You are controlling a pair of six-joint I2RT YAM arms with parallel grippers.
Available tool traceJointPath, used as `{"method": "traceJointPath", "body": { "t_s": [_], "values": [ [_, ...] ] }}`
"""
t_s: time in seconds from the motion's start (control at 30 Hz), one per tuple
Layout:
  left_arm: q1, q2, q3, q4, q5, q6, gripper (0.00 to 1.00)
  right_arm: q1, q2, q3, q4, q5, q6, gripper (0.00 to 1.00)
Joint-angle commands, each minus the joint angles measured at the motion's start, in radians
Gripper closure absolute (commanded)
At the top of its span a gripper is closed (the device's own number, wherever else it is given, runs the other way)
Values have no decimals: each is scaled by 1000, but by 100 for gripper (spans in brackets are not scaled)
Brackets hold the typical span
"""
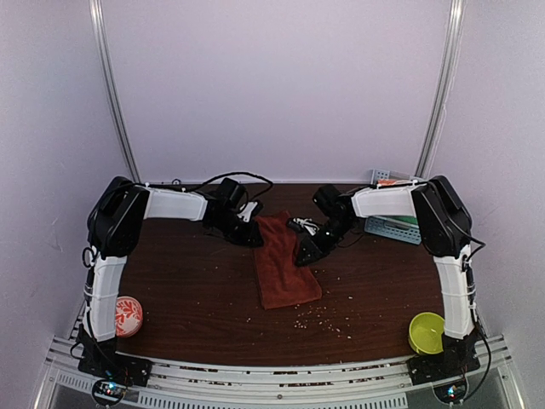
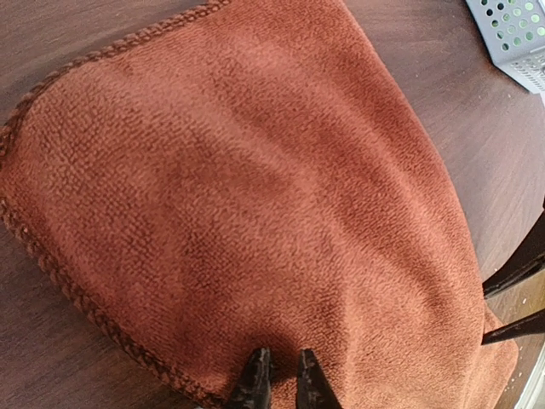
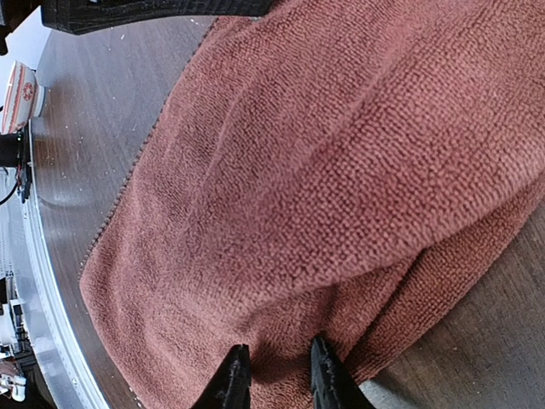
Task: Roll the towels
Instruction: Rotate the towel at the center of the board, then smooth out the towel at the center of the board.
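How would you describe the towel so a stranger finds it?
Find the dark wooden table. At its middle lies a long rust-red towel. Unlike the patterned bowl, the yellow bowl and the basket, it is a soft cloth, spread out.

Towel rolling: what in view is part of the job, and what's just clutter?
Job: rust-red towel, with left gripper and right gripper closing on it.
Clutter: blue basket, red-patterned bowl, yellow-green bowl, crumbs.

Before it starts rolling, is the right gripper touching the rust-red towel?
Touching. The right wrist view shows the right gripper with its fingertips pressed into the rust-red towel, with cloth bunched between them.
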Motion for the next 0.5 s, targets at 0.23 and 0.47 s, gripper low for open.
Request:
{"method": "traceJointPath", "body": {
  "t_s": [0.23,0.47],
  "values": [
    [21,17,-30,42,-28,2,91,15,2,0,-27,123,11,97],
    [34,5,-50,42,-43,-6,92,15,-104,-81,1,167,37,100]
  ]
}}
